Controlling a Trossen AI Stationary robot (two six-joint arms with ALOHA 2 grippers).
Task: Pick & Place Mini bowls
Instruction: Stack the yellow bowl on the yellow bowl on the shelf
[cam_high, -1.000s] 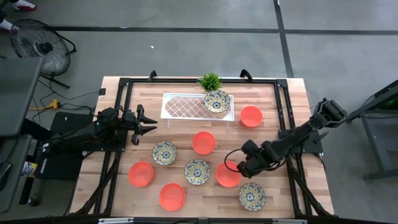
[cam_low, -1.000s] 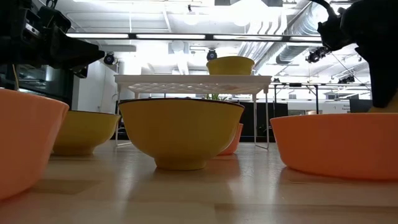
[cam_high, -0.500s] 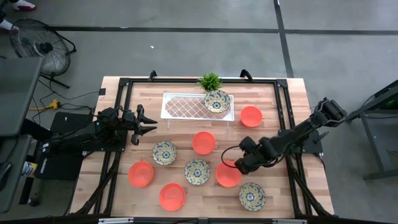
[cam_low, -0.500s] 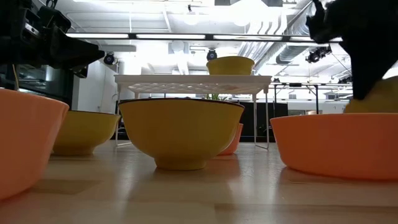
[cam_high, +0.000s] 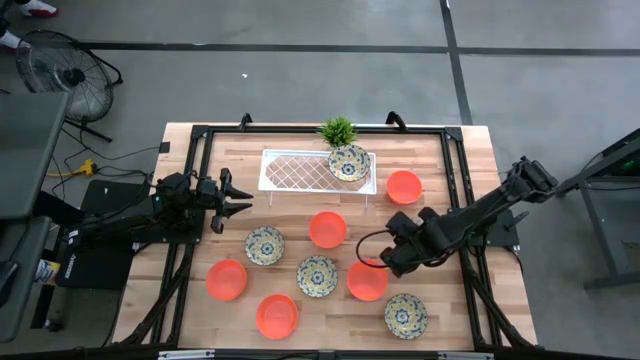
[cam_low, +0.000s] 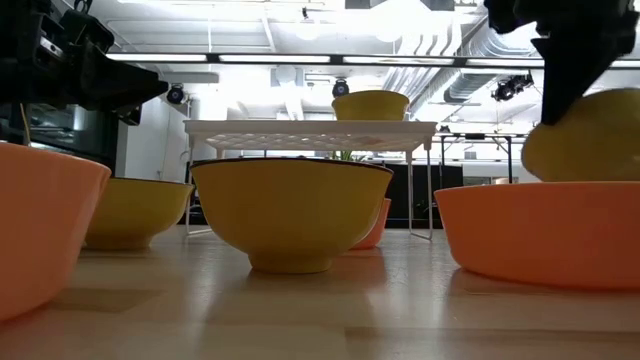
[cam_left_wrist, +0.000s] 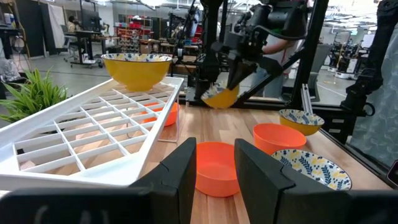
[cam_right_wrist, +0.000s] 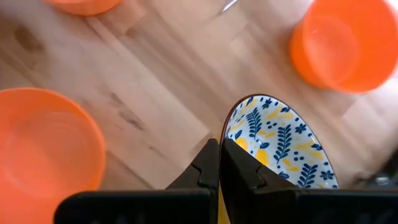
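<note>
Above the table's front right, a patterned bowl (cam_right_wrist: 283, 146) is held by its rim in the clenched right gripper (cam_right_wrist: 219, 163), lifted clear of the orange bowl (cam_high: 366, 281) beside it. A carry to the white tray (cam_high: 300, 170) is likely called for next. The left gripper (cam_high: 232, 196), part open, is parked at the left edge.

The table (cam_high: 455, 180) is pale wood in planks, with visible grain and a soft satin sheen. The orange bowls (cam_high: 328, 229) look like smooth plastic, evenly matt with only a faint shine. The patterned bowls (cam_high: 265, 245) look glazed, glossy like ceramic, yellow outside. The tray (cam_left_wrist: 93, 134) is a white lattice, smooth and matt, plastic or coated metal. The arms' fingers (cam_left_wrist: 180, 177) are dull black, matt.
</note>
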